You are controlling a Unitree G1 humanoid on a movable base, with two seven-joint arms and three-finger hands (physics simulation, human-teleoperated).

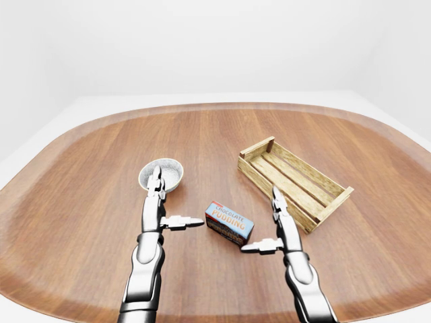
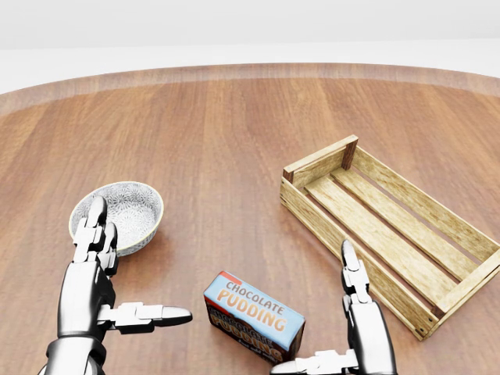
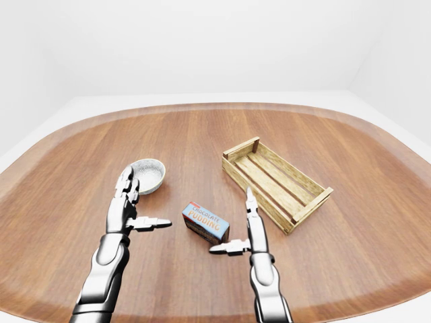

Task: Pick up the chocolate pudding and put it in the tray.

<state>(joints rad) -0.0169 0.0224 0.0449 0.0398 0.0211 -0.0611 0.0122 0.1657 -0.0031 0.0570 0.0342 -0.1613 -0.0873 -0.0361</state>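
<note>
Both white-and-black hands spread wide, left hand [image 2: 98,291] and right hand [image 2: 358,332] flanking blue chocolate pudding box [image 2: 255,316], ungrasped on wooden table [image 2: 219,141]. Slatted wooden tray [image 2: 388,226] to its right, empty. Pickup and placement both outstanding.

A bare simulated test room: plain white walls [image 1: 202,47] around one rounded wooden table [image 1: 81,202].

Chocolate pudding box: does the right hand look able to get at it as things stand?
Probably yes. The right hand is open beside the chocolate pudding box, thumb pointing at it, and nothing lies between them.
</note>
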